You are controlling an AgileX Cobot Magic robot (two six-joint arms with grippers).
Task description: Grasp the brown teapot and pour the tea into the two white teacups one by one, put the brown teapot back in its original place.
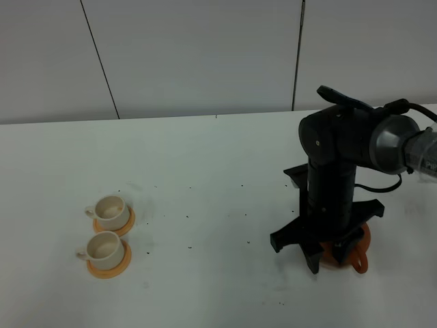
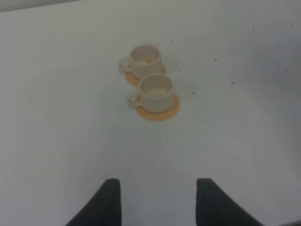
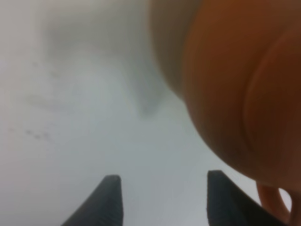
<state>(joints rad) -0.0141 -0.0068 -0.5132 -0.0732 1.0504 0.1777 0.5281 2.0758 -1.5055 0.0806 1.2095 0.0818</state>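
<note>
We saw the left end effector (image 2: pixel 158 202) with its dark fingers (image 2: pixel 109 202) spread apart over the white worktop (image 2: pixel 56 117), well apart from two white teacups (image 2: pixel 156 92) sitting close together on orange coasters (image 2: pixel 164 110).

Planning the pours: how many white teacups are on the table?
2. The far teacup and the near teacup stand together at the left of the high view. The right arm could hide others.

A wide white flat table (image 1: pixel 205 157) fills most of the high view. Small dark specks (image 1: pixel 189 218) lie scattered over its middle part. Behind the table stands a pale grey panel wall (image 1: pixel 198 55), divided by thin dark seams (image 1: pixel 100 60), one slanting, one almost upright.
</note>
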